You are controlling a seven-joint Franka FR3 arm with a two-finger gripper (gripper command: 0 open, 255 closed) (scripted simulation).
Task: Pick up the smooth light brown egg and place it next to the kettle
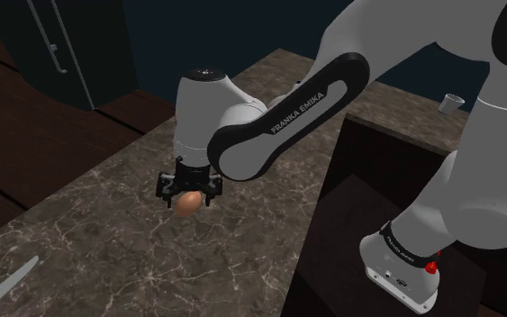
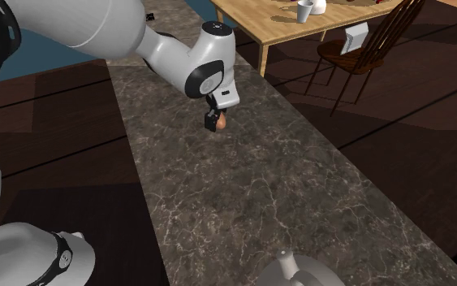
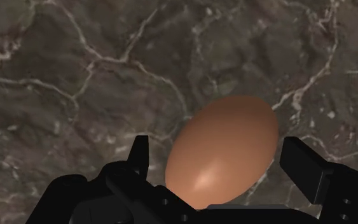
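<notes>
Entry, remote station. I am watching the end effector [image 1: 187, 200] hanging over the dark veined bench [image 1: 89, 234], fingers pointing down at the stone. The two black fingers [image 3: 140, 153] are standing roughly an egg's width apart, and they are open around the egg [image 1: 186, 204], not yet clasping it. In the wrist view the fingers are standing at the flanks of the egg [image 3: 225, 153] without pressing on it, with a clear gap at the left finger.

Orientation: the egg is smooth, light brown and glossy, and it is sitting skewed between the fingers. Its long axis is running neither straight along the fingers nor square across them. One end is tucked up toward the palm and the other is slanting down toward the bench [image 3: 75, 63], leaning toward one finger. In the shoulder view the lower end is tipping toward that view's left. I cannot tell which end is the narrower one, or whether the egg is touching the stone.

Position: I am taking the kettle [image 2: 298, 273] as my landmark, a pale grey rounded shape at the near end of the bench [image 2: 243, 203] in the second exterior view. The egg [image 2: 221, 120] and the end effector [image 2: 214, 123] are sitting well apart from the kettle, farther up the same bench. Beyond them, farther still from the kettle, a wooden table [image 2: 259, 24] is carrying a white cup [image 2: 304, 10], with a dark chair [image 2: 364, 41] beside it.
</notes>
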